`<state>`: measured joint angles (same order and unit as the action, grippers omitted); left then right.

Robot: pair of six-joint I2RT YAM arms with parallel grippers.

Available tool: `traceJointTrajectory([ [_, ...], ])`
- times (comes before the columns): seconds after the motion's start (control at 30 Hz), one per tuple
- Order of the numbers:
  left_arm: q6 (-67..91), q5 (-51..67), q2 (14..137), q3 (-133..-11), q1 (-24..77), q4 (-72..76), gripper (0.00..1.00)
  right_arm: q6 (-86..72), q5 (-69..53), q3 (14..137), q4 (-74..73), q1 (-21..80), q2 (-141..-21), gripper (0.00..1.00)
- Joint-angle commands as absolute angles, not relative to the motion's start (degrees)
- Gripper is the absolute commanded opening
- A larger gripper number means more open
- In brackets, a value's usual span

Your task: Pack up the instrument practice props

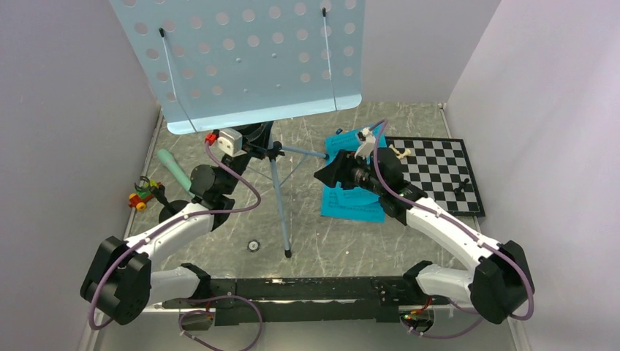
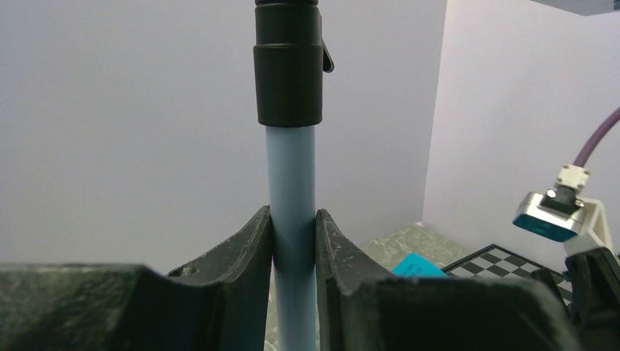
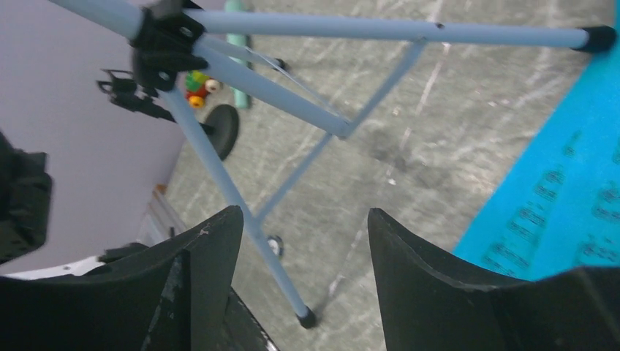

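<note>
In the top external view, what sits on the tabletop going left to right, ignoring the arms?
Small multicoloured toy car → mint-green microphone → legs of the pale-blue tripod music stand → turquoise printed music sheets → black-and-white chessboard.

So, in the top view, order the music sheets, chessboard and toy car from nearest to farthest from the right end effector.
1. music sheets: directly by the right end effector.
2. chessboard: to its right.
3. toy car: far left.
</note>
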<state>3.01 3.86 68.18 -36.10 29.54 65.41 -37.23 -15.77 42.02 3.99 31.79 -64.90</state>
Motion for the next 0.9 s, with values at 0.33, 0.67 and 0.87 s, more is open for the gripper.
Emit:
traceJointTrajectory([
  [0.33, 1.0, 8.3, 65.8, -38.5, 29.2, 62.9, 0.00, -62.7, -31.4, 55.7, 21.4, 32.3, -81.9, 0.83],
  [0.67, 0.7, 8.9, 65.7, -37.8, 29.2, 62.6, 0.00, -76.1, -36.5, 61.4, 29.0, 32.2, -91.6, 0.80],
  [0.87, 0.7, 9.7, 65.9, -38.2, 29.2, 61.9, 0.00, -82.7, -38.2, 62.5, 33.7, 32.3, -96.0, 0.70],
])
